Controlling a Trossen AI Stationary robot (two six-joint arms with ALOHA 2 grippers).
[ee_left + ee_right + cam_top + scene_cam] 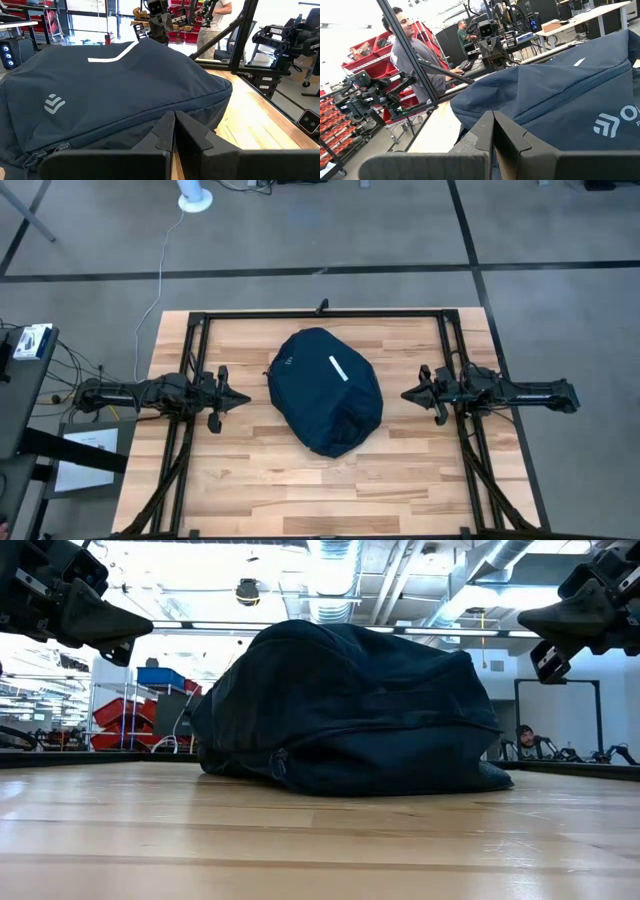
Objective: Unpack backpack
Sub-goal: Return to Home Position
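Backpack [328, 392] sits mid-table [250, 470] btwn the two arms: dark navy, soft, rounded and bulging, w/ a short white stripe [338, 368] on top. Left gripper [243, 396] and right gripper [406, 394] hang above the wood on either side, clear of the fabric, each w/ jaws pressed together on nothing. High view gives the outline and stripe, left wrist view shows the small white logo [54, 104] up close, low view shows a tall mound w/ a seam along its side, and right wrist view catches a person [407, 47] beyond the frame.
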